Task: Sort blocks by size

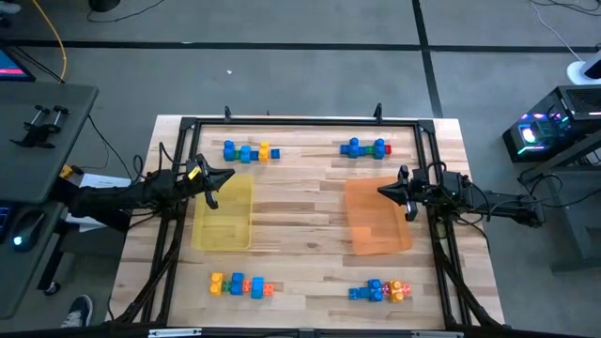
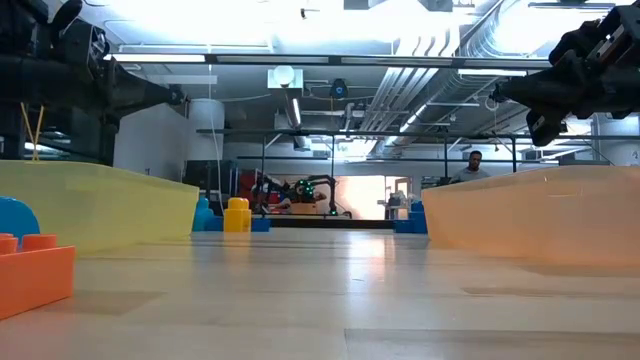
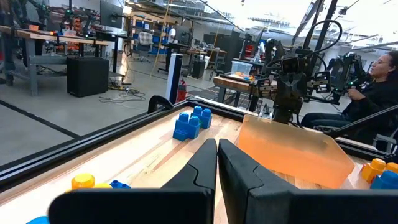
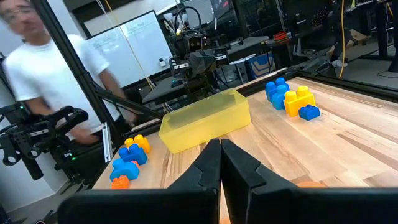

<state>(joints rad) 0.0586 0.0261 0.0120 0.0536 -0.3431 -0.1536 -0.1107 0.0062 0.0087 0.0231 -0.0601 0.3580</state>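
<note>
Four clusters of blocks lie on the wooden table: far left (image 1: 249, 152), far right (image 1: 364, 147), near left (image 1: 241, 285) and near right (image 1: 380, 291). Each mixes larger blue and, except at the far right, yellow bricks with tiny coloured cubes. Between them stand a translucent yellow tray (image 1: 225, 213) and an orange tray (image 1: 376, 218). My left gripper (image 1: 230, 178) hovers shut over the yellow tray's far end, pointing level toward the table's right. My right gripper (image 1: 380, 191) hovers shut over the orange tray's far end, facing it. In the wrist views both pairs of fingers (image 3: 217, 149) (image 4: 221, 149) are together with nothing between them.
A black frame (image 1: 300, 122) runs around the table's edges. Bare wood lies between the two trays. A person in a white shirt (image 4: 56, 74) stands beyond the table's left side; another sits (image 3: 379, 81) beyond its right. An orange brick (image 2: 35, 270) sits close to the low camera.
</note>
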